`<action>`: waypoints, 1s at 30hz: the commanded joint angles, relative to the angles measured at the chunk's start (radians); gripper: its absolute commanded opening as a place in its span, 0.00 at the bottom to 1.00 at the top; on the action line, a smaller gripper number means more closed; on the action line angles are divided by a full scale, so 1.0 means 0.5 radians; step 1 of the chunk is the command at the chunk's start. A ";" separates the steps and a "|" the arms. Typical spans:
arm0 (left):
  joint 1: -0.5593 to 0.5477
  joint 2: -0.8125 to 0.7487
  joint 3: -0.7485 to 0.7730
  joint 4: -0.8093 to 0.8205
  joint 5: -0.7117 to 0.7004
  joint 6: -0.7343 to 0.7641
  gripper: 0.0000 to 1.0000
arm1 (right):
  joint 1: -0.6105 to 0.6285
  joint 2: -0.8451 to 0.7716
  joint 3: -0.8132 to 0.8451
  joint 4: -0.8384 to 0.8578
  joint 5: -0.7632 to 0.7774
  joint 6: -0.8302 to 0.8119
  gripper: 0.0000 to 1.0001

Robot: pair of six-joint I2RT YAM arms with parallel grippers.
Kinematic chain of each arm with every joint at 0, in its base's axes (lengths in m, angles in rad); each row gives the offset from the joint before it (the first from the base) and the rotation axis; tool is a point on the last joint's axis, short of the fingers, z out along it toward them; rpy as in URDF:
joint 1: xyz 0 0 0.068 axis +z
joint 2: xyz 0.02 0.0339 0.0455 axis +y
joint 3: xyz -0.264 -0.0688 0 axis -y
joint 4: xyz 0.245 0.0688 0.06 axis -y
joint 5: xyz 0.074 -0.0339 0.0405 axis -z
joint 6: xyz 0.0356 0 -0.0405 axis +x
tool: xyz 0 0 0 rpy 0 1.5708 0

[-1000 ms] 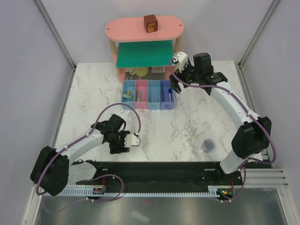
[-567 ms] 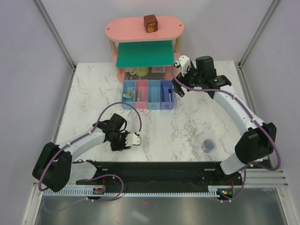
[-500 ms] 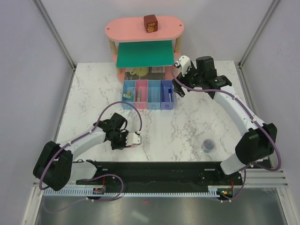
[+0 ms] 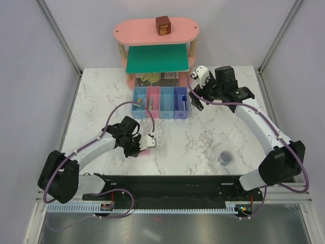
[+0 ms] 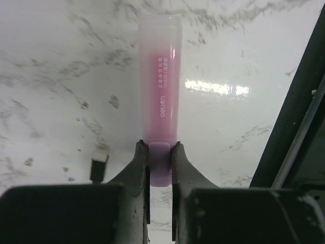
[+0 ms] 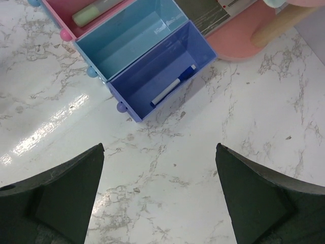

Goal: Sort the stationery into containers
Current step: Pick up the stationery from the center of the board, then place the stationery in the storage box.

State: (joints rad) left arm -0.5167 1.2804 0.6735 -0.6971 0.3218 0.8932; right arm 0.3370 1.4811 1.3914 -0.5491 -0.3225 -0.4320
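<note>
The pink highlighter (image 5: pixel 160 81) is held just off the marble table (image 5: pixel 56 71), its lavender end pinched between the left gripper's (image 5: pixel 160 165) narrowed jaws. The right gripper (image 6: pixel 158 152) hangs wide open and empty to the right of the violet-blue bin (image 6: pixel 147 71), which holds 1 white pen (image 6: pixel 172 85).

The table (image 4: pixel 203 137) is white marble with grey veins. The pink stick (image 5: pixel 160 86) is translucent pink, with white lettering and a violet end. The bins (image 4: pixel 167 115) go light blue, pink, blue, violet-blue. The pen (image 6: pixel 172 91) is white with blue cap, the cube (image 4: pixel 163 24) at upper centre dark red with yellow marks
</note>
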 commanded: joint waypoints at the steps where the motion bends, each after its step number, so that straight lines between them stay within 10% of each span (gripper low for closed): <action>1: 0.003 -0.079 0.358 -0.008 0.249 -0.344 0.02 | -0.027 -0.118 -0.071 -0.003 0.044 0.002 0.98; 18: 0.039 0.485 1.159 0.440 -0.082 -1.415 0.02 | -0.321 -0.382 -0.528 0.107 0.136 0.171 0.98; 30: 0.205 1.025 1.595 0.563 -0.337 -1.630 0.02 | -0.398 -0.581 -0.666 -0.043 0.145 -0.007 0.98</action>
State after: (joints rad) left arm -0.4347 1.7603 1.4082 -0.4686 0.2134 0.1448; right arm 0.1493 1.2304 1.0801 -0.5358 -0.2451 -0.3748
